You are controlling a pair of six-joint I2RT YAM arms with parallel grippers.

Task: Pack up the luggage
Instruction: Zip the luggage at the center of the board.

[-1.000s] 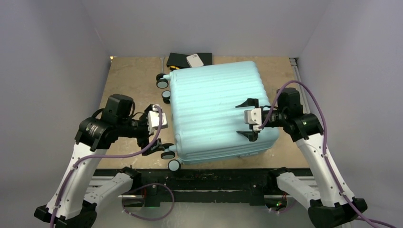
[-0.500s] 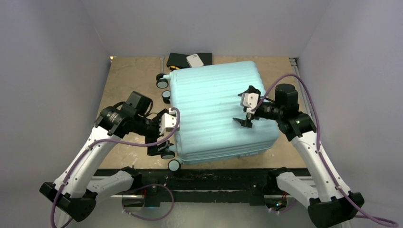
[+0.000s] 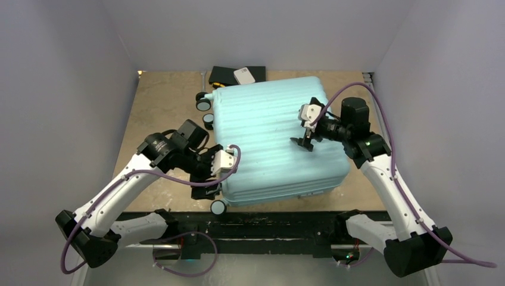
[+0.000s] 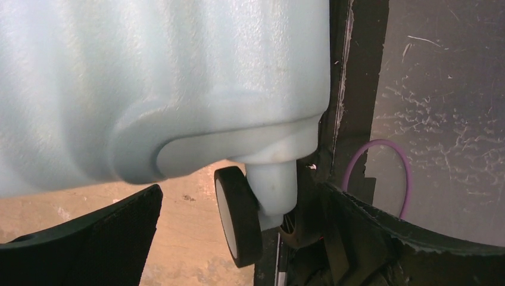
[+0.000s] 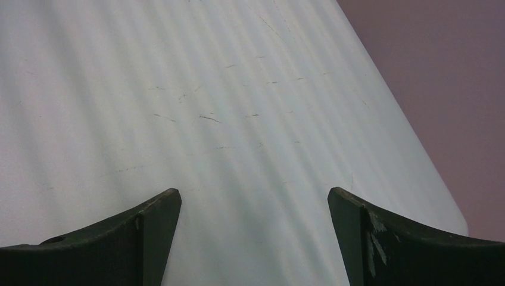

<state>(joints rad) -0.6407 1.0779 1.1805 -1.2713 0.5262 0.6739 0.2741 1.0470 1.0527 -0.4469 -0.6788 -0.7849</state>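
The luggage [image 3: 268, 143], a large pale mint ribbed hard-shell case, lies shut and flat on the tan table [image 3: 167, 107]. My left gripper [image 3: 209, 173] is open at the case's near-left corner. In the left wrist view its jaws stand wide on either side of a black-and-white wheel [image 4: 238, 215] under the shell corner [image 4: 149, 89], touching nothing I can see. My right gripper [image 3: 305, 124] hovers open over the right part of the lid. The right wrist view shows only ribbed shell [image 5: 208, 89] between its spread fingers [image 5: 149, 238].
A black flat case [image 3: 223, 74] with a white item [image 3: 244, 75] on it lies at the table's back edge behind the luggage. Other wheels [image 3: 203, 105] stick out on the case's left side. The black frame [image 3: 268, 217] runs along the near edge, grey walls all round.
My left arm has lowered its gripper at the luggage's near-left corner wheel. My right gripper has moved toward the back over the lid and turned. The luggage has stayed put.
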